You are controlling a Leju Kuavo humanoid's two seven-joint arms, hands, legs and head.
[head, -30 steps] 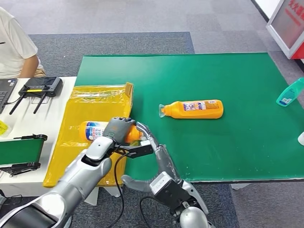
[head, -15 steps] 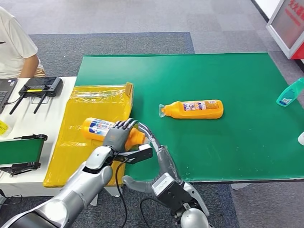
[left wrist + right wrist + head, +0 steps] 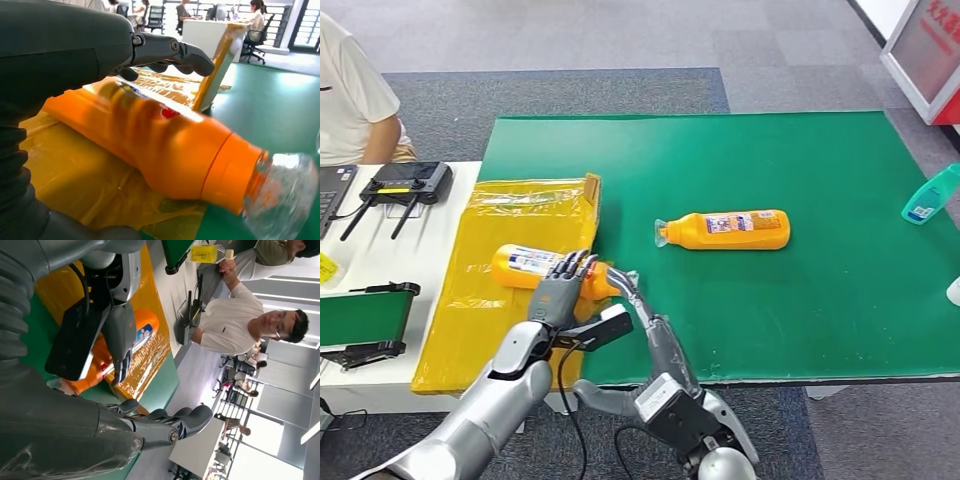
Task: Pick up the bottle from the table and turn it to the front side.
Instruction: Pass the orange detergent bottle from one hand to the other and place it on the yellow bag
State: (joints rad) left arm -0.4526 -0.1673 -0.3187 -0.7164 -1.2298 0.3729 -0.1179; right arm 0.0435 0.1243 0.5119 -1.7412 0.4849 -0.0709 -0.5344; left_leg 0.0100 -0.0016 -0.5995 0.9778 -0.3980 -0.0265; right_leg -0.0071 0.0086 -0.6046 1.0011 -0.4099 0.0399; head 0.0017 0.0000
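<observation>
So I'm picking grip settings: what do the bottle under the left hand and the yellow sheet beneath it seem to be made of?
The bottle looks like smooth, glossy orange plastic with soft highlights, and it has a clear, see-through cap, probably plastic too. The yellow sheet looks like thin shiny plastic film, perhaps a bag: it is wrinkled and glints. The left hand rests over the bottle.

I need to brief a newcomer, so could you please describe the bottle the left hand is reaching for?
Find the yellow bag beside the green mat. On it lies an orange bottle, under the left hand, cap towards the mat. The other orange bottle lies out on the mat itself.
</observation>
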